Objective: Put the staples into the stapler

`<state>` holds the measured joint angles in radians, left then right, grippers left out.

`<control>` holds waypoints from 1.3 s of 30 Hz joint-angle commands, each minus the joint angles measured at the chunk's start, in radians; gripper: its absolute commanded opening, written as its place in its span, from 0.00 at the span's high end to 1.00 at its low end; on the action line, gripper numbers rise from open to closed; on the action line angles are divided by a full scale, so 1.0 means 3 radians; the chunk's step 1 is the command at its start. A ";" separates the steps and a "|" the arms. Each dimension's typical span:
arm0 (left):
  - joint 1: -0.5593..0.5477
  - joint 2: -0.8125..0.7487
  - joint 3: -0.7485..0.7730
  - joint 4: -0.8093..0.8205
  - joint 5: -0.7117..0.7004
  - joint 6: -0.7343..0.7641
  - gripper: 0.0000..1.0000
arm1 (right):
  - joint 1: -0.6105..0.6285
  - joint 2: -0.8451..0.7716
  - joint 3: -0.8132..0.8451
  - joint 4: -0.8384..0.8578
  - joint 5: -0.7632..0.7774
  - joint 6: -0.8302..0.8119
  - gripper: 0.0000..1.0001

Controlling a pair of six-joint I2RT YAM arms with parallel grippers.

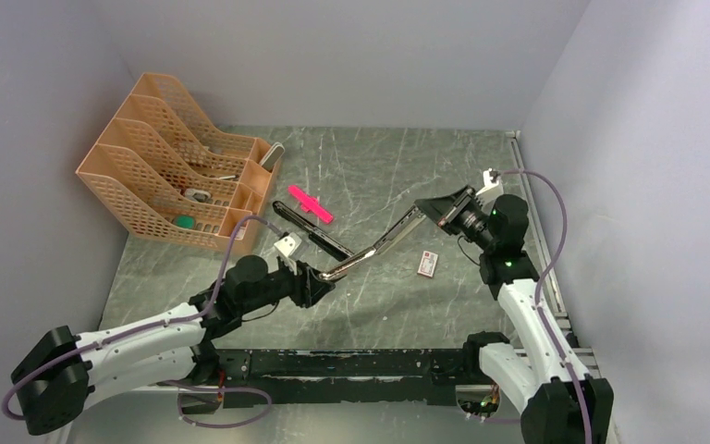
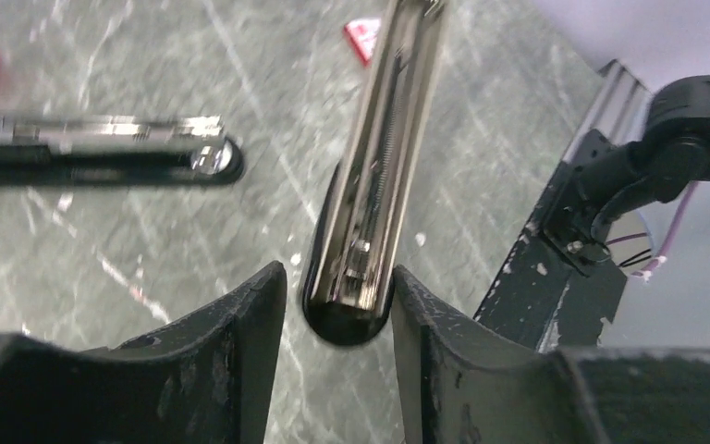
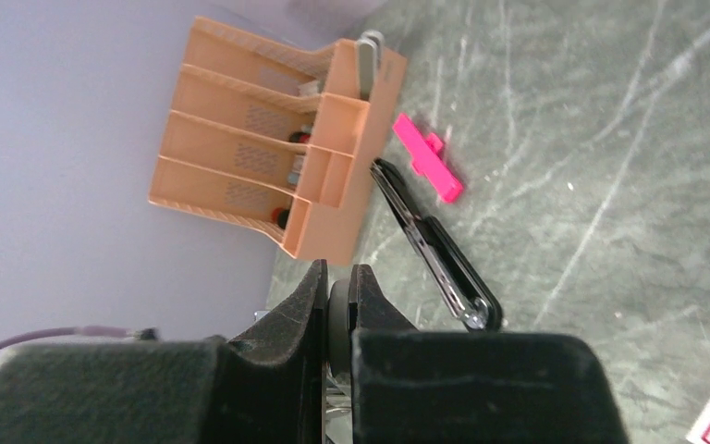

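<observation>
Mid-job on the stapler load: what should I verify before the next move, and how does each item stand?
1. right gripper fingers shut on the stapler: ok.
2. rail exposed for loading: ok.
3. left gripper fingers clear of the stapler's near end: not ok, they straddle it closely.
4. staples in hand: not ok, no loose staples in view.
5. staple box open and within reach: cannot tell.

An orange file rack (image 1: 171, 162) stands at ten o'clock on the marbled surface (image 1: 388, 166). At its three o'clock lie a pink plastic piece (image 1: 311, 204) and a slim black-and-silver stick (image 1: 312, 230).
</observation>
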<state>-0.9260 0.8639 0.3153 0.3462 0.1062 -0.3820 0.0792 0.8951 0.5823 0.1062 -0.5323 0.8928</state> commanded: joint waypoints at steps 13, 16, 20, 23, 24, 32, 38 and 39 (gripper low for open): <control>0.0026 -0.0168 0.0147 -0.0414 -0.0235 -0.0044 0.31 | -0.0040 -0.0246 0.0411 0.0171 -0.0036 0.0159 1.00; 0.0026 -0.0078 0.0491 -0.0565 -0.0100 0.0273 0.27 | -0.0043 -0.0220 0.0411 0.0137 -0.0063 0.0113 1.00; 0.0024 0.0158 0.0925 -0.0676 0.0051 0.0595 0.19 | -0.0039 -0.0169 0.0390 0.0119 -0.0177 0.0103 1.00; 0.0012 0.0432 0.1155 -0.0689 0.0208 0.0799 0.13 | -0.0041 -0.0134 0.0350 0.0223 -0.0308 0.0170 1.00; 0.0006 0.0518 0.1208 -0.0677 0.0272 0.0855 0.11 | -0.0043 -0.0131 0.0332 0.0265 -0.0343 0.0204 1.00; -0.0077 0.1011 0.1342 -0.0441 0.0554 0.0996 0.07 | -0.0040 -0.0092 0.0198 0.0533 -0.0529 0.0463 1.00; -0.0106 0.1291 0.1483 -0.0421 0.0517 0.1042 0.19 | -0.0040 -0.0083 0.0109 0.0678 -0.0583 0.0572 1.00; -0.0109 0.1330 0.1511 -0.0449 0.0499 0.1040 0.27 | -0.0039 -0.0090 0.0105 0.0672 -0.0581 0.0569 1.00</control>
<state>-0.9504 1.2339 0.7105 0.1734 0.2314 -0.0998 0.0711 0.8783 0.6136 0.2207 -0.6701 0.9958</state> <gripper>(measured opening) 0.837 0.076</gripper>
